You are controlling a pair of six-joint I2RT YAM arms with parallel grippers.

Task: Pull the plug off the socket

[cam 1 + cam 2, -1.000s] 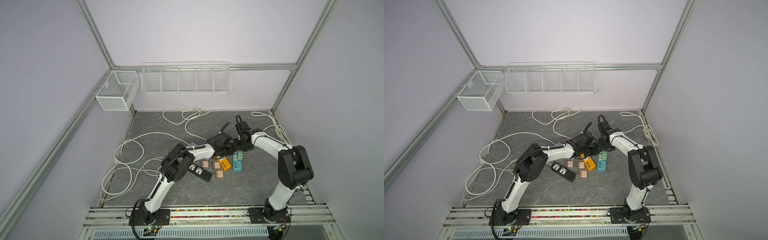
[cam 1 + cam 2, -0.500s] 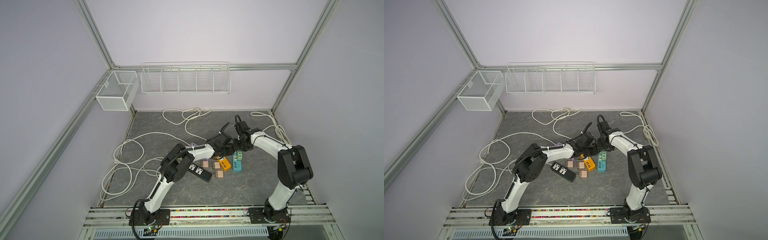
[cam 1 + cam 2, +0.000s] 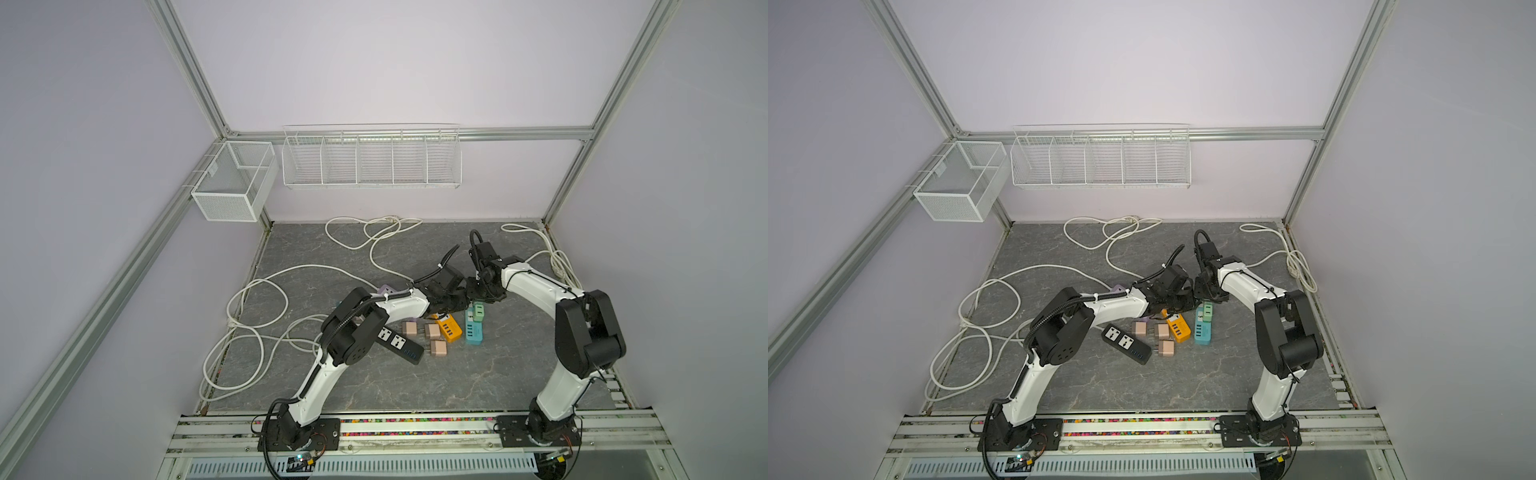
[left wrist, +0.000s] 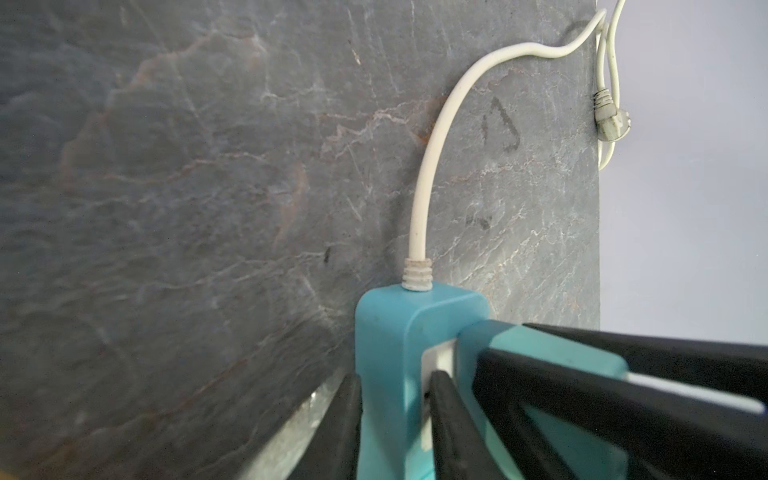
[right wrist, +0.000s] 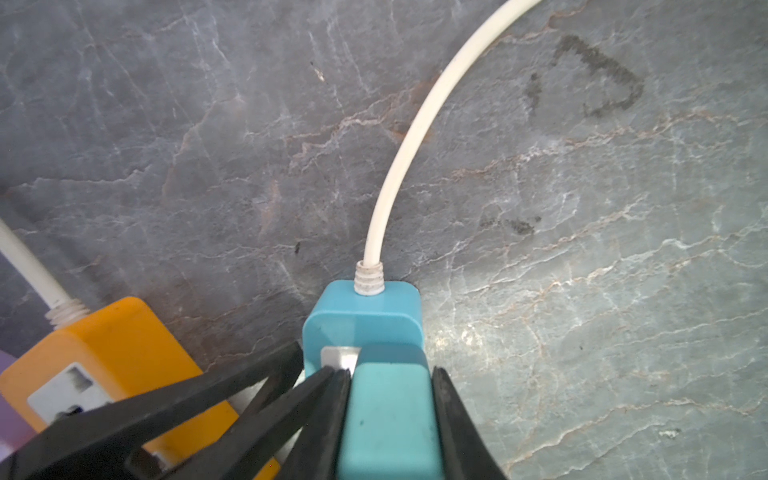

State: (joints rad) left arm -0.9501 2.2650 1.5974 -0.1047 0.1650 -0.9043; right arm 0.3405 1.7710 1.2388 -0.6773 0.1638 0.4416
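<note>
Clamping the socket (image 4: 386, 328), the left gripper (image 4: 395, 399) pinches one long edge of the blue housing. One finger sits outside the side wall and the other on the white face beside the plug (image 4: 552, 349). Its jaws are clenched on the socket body.

The right gripper (image 5: 390, 374) is closed on the plug, a teal block, with black fingers (image 5: 453, 415) pressed to its two flanks.

Plug location: at the cord end of the socket, base against the white face. No gap can be made out in either wrist view. In both top views the plug (image 3: 478, 311) stands on the far end of the socket, right of centre on the table (image 3: 374, 386), and both grippers meet over it.

The white cord (image 5: 399, 166) leaves the socket's end through a ribbed collar and curves away across the table.

Adjacent items:
- The orange strip (image 5: 112, 332) lies just beside the socket on the left arm's side, not touching it.
- Three beige adapters (image 3: 432, 331) lie near the orange strip.
- The black strip (image 3: 400, 345) lies to the left of the adapters, partly under the left arm.
</note>
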